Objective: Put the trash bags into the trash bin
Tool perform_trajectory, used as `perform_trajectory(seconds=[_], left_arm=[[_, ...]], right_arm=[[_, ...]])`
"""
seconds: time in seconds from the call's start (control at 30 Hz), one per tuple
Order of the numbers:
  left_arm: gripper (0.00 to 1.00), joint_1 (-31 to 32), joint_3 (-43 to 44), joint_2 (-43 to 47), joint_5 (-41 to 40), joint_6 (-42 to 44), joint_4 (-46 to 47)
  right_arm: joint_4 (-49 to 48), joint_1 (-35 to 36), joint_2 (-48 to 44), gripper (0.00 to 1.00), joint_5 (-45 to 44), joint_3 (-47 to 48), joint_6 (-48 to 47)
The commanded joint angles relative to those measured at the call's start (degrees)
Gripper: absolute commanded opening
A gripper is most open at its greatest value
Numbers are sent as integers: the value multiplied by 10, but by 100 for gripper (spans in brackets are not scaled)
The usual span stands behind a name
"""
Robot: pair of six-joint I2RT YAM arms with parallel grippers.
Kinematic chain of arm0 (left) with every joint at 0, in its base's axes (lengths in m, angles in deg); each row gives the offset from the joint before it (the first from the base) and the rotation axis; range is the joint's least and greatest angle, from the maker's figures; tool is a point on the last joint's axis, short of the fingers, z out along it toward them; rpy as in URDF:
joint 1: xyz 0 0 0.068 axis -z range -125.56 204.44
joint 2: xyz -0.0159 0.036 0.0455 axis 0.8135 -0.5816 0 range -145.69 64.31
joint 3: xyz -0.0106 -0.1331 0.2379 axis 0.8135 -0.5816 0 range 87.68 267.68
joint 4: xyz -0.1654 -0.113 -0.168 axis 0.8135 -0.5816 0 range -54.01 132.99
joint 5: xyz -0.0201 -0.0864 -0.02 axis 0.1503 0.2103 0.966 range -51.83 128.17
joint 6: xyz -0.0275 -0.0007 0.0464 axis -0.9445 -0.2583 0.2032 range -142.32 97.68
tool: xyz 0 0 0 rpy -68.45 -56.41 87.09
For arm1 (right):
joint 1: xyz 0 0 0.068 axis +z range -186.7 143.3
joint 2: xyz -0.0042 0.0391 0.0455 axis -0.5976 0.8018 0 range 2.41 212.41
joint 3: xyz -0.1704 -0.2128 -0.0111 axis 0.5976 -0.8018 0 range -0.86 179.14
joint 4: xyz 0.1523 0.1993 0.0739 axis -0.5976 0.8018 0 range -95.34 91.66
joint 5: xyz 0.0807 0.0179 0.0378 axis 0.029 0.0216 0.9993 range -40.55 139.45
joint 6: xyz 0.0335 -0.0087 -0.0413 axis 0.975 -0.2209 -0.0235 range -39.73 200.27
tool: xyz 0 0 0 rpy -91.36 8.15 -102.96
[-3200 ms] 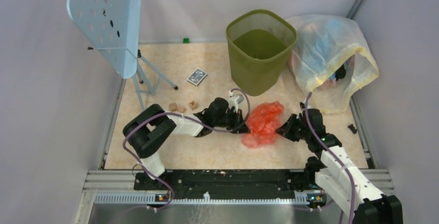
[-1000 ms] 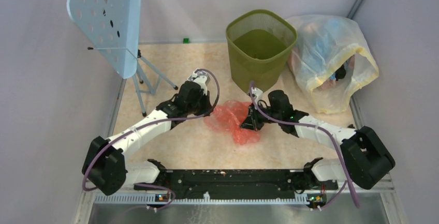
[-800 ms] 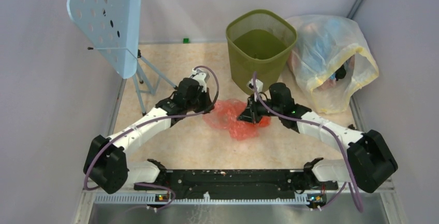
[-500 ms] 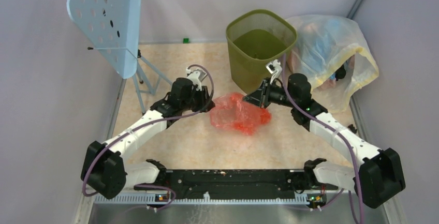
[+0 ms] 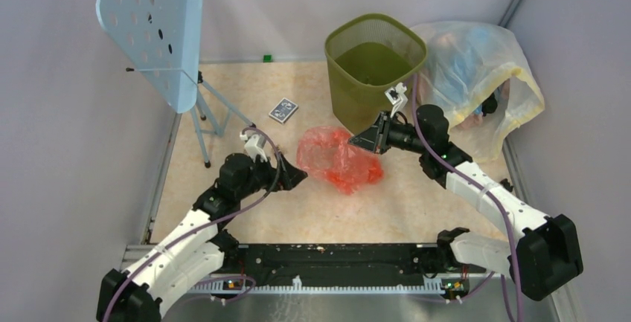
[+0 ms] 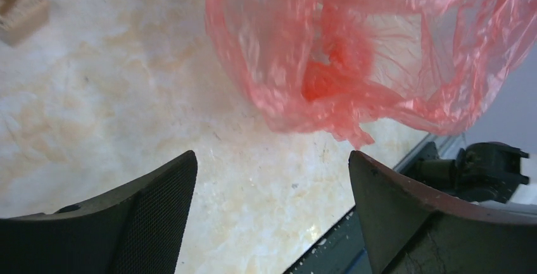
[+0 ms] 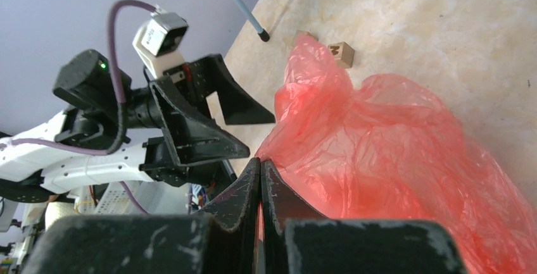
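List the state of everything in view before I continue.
right gripper: jaws shut on red bag.
left gripper: jaws open, holding nothing.
red bag: pinched at its edge, outside the trash bin.
trash bin: upright, no red bag inside.
clear bag: mouth open, stuffed.

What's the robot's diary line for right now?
right gripper: shut on red bag | left gripper: open, off bag | green bin: bag not inside

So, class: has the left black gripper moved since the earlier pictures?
Yes. The left gripper has pulled back to the left in the view, away from the olive-green mesh plastic bin, and is now open and off the red-orange plastic bag.
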Motion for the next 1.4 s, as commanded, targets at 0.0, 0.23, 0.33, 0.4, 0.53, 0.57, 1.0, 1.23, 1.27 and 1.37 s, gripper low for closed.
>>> perform_trajectory(seconds=[0.0,0.23,0.33,0.4,0.53,0.57,1.0,1.23,1.27,1.37], left_arm=[[94,-2,-61,35,62,-105,112],[92,-2,-68,-14,61,-146,167],[92,-2,-52,-50,54,-151,187],[91,-2,-43,-72,64,-158,216],[91,-2,-25,-114,53,-175,233],[90,-2,-21,-124,46,-179,233],[12,-16,99,-285,-41,-58,167],[0,-23,180,-266,-144,68,-31],[0,-22,186,-256,-166,81,-45],[0,-22,202,-231,-185,112,-77]], right_arm=[[-34,0,-11,0,8,6,18],[-36,0,-16,0,15,0,26],[-28,1,-20,0,14,-3,22],[-21,1,-24,0,12,-3,19],[-10,0,-36,0,7,-5,12],[-9,1,-39,0,7,-6,12],[161,0,-81,0,-91,17,-62],[386,0,-105,0,-526,102,-128],[390,0,-112,0,-558,107,-136],[395,0,-126,0,-628,131,-143]])
